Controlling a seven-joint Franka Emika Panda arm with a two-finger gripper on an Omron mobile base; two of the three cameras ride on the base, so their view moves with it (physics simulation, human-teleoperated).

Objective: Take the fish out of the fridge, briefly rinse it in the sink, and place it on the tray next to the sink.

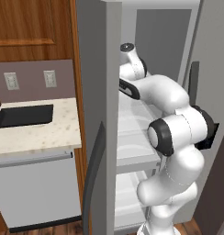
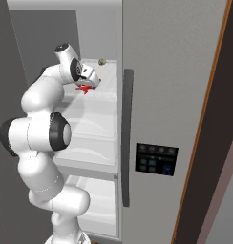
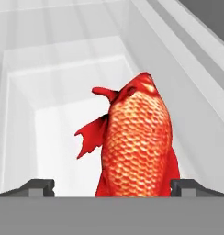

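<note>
Fridge [image 2: 171,95]: standing with one door swung open, white shelves [image 2: 97,119] showing inside; the shut door is carrying a long dark handle [image 2: 126,138] and a dark dispenser panel [image 2: 156,158].

Arm: I am reaching into the upper part of the fridge, my wrist bending down over a shelf.

Gripper [image 3: 112,186]: my two tips are standing wide apart, one at each lower corner of the hand view. The fish is sitting between them; I cannot tell whether the fingers are touching it.

Fish [image 3: 137,142]: red-orange, scaly, lying on the white upper shelf directly under my hand, its body running away from the camera, one fin sticking out to the side. In the right base view it is showing as a small red patch [image 2: 84,88] just below my hand.

Small round item [image 2: 102,61]: sitting further back on the same shelf, too small to identify.

Tray [image 1: 26,114]: dark, lying on the speckled counter [image 1: 45,133], well apart from the fridge.
</note>
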